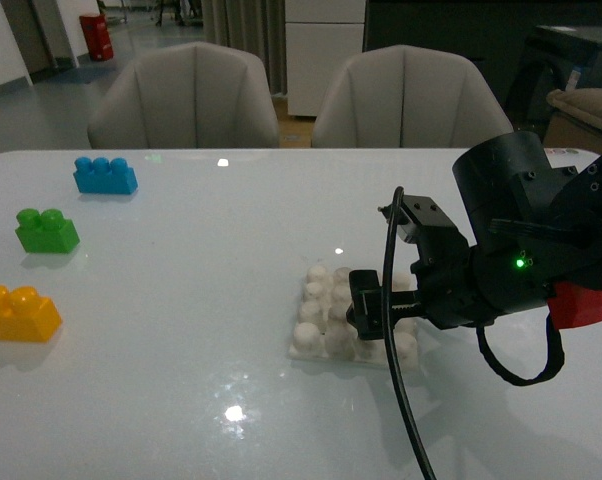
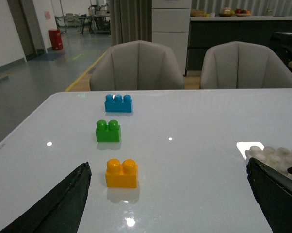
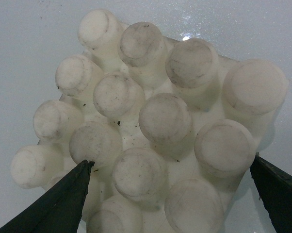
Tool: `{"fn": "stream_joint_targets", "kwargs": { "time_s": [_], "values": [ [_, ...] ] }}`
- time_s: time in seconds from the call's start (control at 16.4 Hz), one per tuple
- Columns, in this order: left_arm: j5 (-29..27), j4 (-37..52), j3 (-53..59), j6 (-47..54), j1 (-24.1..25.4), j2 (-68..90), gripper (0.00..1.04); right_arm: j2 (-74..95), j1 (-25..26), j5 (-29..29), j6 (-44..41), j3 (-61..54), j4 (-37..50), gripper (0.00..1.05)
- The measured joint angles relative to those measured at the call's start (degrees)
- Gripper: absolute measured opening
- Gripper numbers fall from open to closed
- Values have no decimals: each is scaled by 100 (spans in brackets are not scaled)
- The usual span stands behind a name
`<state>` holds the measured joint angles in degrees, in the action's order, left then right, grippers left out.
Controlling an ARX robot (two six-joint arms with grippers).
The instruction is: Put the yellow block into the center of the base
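At the far left of the table (image 1: pixel 211 330) the yellow block (image 1: pixel 19 312) sits flat with its two studs up. Its long axis runs across the table, roughly along the near edge, and the right end is turned slightly toward the robot. Behind it a green brick (image 1: pixel 47 230) and a blue brick (image 1: pixel 105 175) stand in a row, each apart from the next. The left gripper (image 2: pixel 168 165) is spread wide and holds nothing. In its wrist view the yellow block (image 2: pixel 121 173) lies ahead of it, nearer one finger than the other.

Well to the right lies the base (image 1: pixel 311 340), flat and studs up. The right gripper (image 1: pixel 366 305) hangs low over it, also wide open and empty. Its wrist view shows the left finger over the studs and the right one at the edge of the base (image 3: pixel 163 116), but I cannot tell whether they touch it. A red thing (image 1: pixel 579 305) shows behind that arm.

The likely trouble is crowding. With the right gripper sitting over the centre studs, a block carried in by the left arm could strike it. An off-centre grasp could twist the block, so that its underside misses the stud grid. If the base is not held, pressing down could make it slide on the glossy top.
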<state>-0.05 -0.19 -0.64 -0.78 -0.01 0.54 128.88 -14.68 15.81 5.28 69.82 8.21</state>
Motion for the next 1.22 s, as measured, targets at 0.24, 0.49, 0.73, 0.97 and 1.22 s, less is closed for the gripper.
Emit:
{"fn": "stream_joint_targets", "kwargs": {
  "time_s": [0.24, 0.49, 0.73, 0.97, 1.22],
  "values": [
    [0, 0, 0, 0, 0, 0, 98, 11, 9, -22, 26, 116, -118, 98],
    [0, 0, 0, 0, 0, -2, 98, 31, -35, -70, 26, 208, -61, 98],
    [0, 0, 0, 0, 0, 0, 98, -9, -33, -55, 66, 155, 70, 98],
    [0, 0, 0, 0, 0, 0, 98, -1193, 354, 39, 391, -614, 708, 98],
    [2, 0, 0, 0, 0, 0, 98, -4004, 1104, -223, 885, -2385, 1504, 98]
  ]
}}
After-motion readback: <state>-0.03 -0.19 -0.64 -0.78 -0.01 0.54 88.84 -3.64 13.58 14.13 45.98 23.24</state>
